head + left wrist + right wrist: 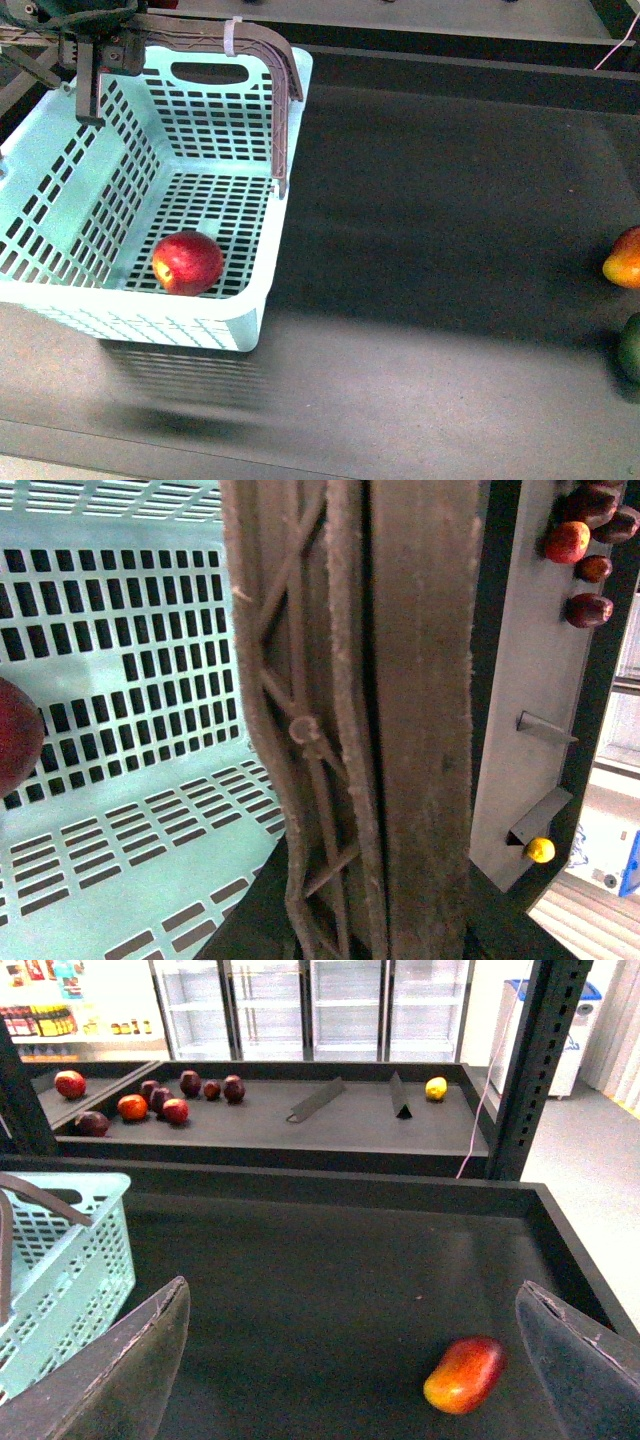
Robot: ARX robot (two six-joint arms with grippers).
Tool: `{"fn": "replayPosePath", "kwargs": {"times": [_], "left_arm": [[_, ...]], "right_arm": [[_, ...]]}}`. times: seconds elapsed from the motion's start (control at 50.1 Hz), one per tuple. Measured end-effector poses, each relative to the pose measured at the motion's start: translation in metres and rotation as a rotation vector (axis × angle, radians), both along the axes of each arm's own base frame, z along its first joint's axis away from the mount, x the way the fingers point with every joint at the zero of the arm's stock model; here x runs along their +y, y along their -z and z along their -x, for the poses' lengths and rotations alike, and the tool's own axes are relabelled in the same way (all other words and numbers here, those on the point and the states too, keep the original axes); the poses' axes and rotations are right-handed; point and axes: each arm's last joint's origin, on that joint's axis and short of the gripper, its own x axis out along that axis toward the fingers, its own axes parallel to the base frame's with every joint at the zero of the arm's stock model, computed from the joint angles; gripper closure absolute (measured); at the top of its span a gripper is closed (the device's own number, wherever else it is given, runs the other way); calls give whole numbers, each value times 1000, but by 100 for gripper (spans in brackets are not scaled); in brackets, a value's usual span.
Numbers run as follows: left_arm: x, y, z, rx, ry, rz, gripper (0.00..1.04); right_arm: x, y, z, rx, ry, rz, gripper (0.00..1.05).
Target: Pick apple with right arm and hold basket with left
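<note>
while my left gripper (90, 75) pinches the brown latticed handle (283, 90), the glossy round apple (187, 262) sits on the slotted mint basket (60, 215) floor. my right gripper (365, 1360) hangs spread wide over dark matte shelf.

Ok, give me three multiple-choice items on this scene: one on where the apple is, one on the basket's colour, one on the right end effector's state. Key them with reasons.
1. Where is the apple?
A. On the dark belt beside the basket
B. On the floor of the basket, near its front wall
C. Held in the right end effector

2. What colour is the basket?
A. Pale mint green with a brown handle
B. Bright yellow
C. Black

3. How is the right end effector?
A. Shut on the apple
B. Shut on the orange-red fruit
C. Open, holding nothing

Answers:
1 B: the front view shows it resting on the slotted floor inside the walls.
2 A: the walls are mint green and the brown handle arches over them.
3 C: its fingers stand wide apart, with the orange-red fruit lying on the surface between them, ungripped.
</note>
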Motion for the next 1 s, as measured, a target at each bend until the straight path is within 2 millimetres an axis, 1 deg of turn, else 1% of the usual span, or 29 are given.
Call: {"fn": "replayPosePath", "kwargs": {"times": [0.2, 0.26, 0.299, 0.379, 0.459, 0.479, 0.519, 0.539, 0.599, 0.679, 0.739, 0.799, 0.839, 0.878, 0.938, 0.998], "left_arm": [[2, 5, 3, -17, 13, 7, 87], [2, 6, 5, -12, 16, 9, 79], [3, 7, 8, -10, 16, 7, 72], [4, 7, 12, -1, 13, 3, 61], [5, 4, 18, 15, 4, -8, 49], [5, 3, 18, 15, 3, -10, 47], [5, -3, 22, 9, -4, -14, 40], [5, -5, 23, 6, -6, -14, 38], [4, -18, 30, -17, -10, -12, 28], [1, -32, 39, -46, -14, -9, 17], [-1, -46, 53, -64, -25, -17, 6], [-4, -62, 72, -93, -38, -46, 8], [-6, -74, 87, -113, -49, -87, 7], [-9, -85, 99, -127, -47, -116, 7], [-11, -98, 107, -163, -32, -116, 7], [-11, -100, 108, -168, -30, -119, 7]], "right_arm": [[0, 0, 0, 0, 0, 0, 9], [0, 0, 0, 0, 0, 0, 9], [0, 0, 0, 0, 0, 0, 9], [0, 0, 0, 0, 0, 0, 9], [0, 0, 0, 0, 0, 0, 9], [0, 0, 0, 0, 0, 0, 9], [0, 0, 0, 0, 0, 0, 9], [0, 0, 0, 0, 0, 0, 9], [0, 0, 0, 0, 0, 0, 9], [0, 0, 0, 0, 0, 0, 9], [0, 0, 0, 0, 0, 0, 9], [0, 0, 0, 0, 0, 0, 9], [0, 0, 0, 0, 0, 0, 9], [0, 0, 0, 0, 0, 0, 9], [0, 0, 0, 0, 0, 0, 9], [0, 0, 0, 0, 0, 0, 9]]}}
